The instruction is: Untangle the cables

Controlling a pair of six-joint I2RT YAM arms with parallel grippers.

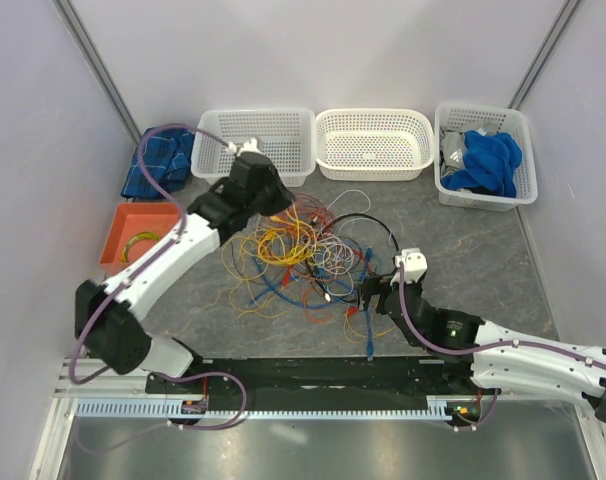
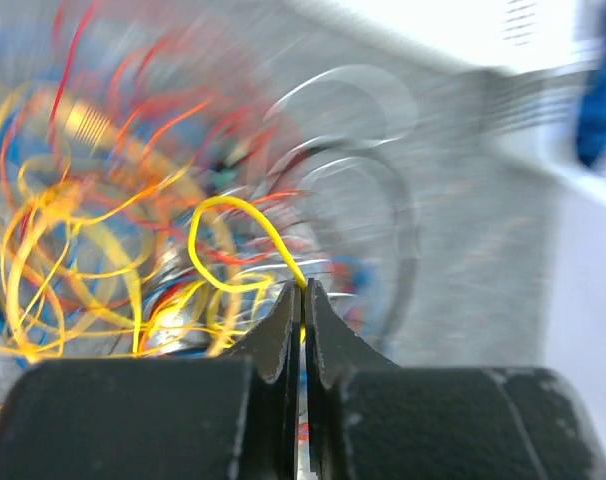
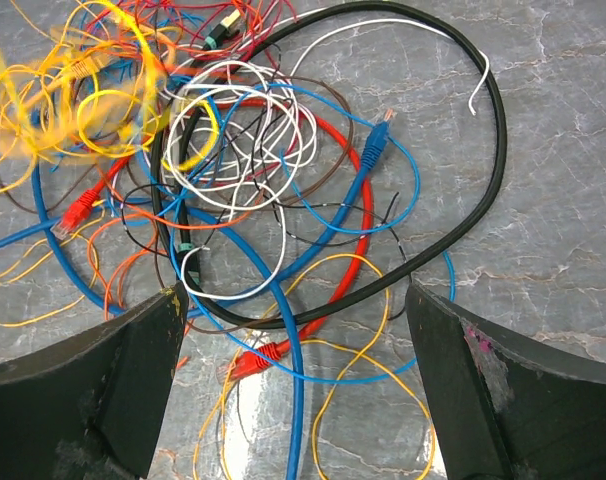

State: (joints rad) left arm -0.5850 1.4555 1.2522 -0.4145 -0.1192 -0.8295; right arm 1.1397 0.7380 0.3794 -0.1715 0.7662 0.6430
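The grey marbled table (image 1: 483,250) is carrying everything. Three white plastic baskets are standing along its far edge: the left basket (image 1: 283,113), the middle basket (image 1: 373,118) and the right basket (image 1: 483,108), which is holding a crumpled blue cloth (image 1: 493,160). A folded blue towel (image 1: 158,165) is lying at the far left corner, and an orange tray (image 1: 133,215) with a coil of yellow wire (image 1: 138,245) is sitting just nearer along the left edge.

The cables (image 1: 303,255) are sprawling in a loose jumble at the middle of the table, between the two arms. The left gripper (image 1: 273,195) is hanging over the far-left side of the heap. In its blurred wrist view its fingertips are pressing together, clenched on a thin yellow wire (image 2: 228,205) that is arching up out of the jaws and curling back down into the yellow tangle.

The right gripper (image 3: 293,295) is hovering at the near-right side of the heap, jaws spread wide and gripping nothing. Under and just beyond it, a thick black loop (image 3: 498,130) is sweeping round the right side. Inside the loop are lying a blue network cable (image 3: 373,155), a white wire coil (image 3: 243,150) and a red cable (image 3: 78,210) with a plug.
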